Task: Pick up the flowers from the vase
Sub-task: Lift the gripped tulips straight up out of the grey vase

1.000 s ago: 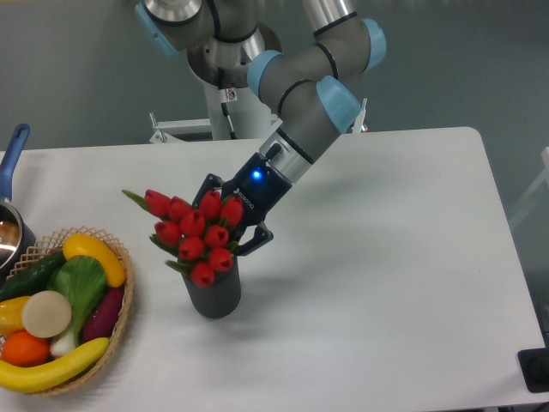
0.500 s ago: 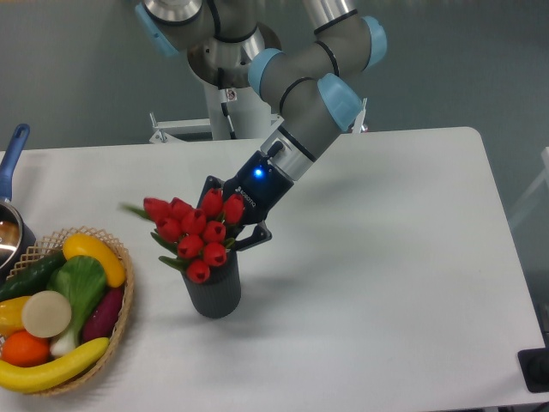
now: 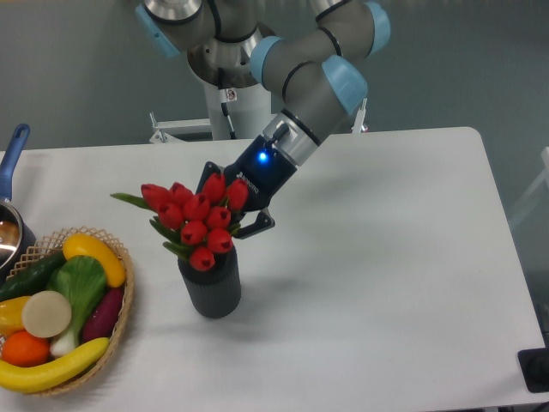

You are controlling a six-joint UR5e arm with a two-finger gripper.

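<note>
White table [image 3: 386, 257]: fingers [image 3: 257, 225] grip flowers [image 3: 196, 223] above vase [image 3: 210, 287].

A wicker basket [image 3: 120, 322] of fruit sits beside a blue-handled pot [image 3: 10, 225]

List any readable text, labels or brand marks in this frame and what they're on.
Pincer body: white lettering beside the blue light, too blurred to read.
Sticker on the robot base column: red-and-white mark, too small to read.
Flowers, vase, wicker basket: no text visible.
</note>
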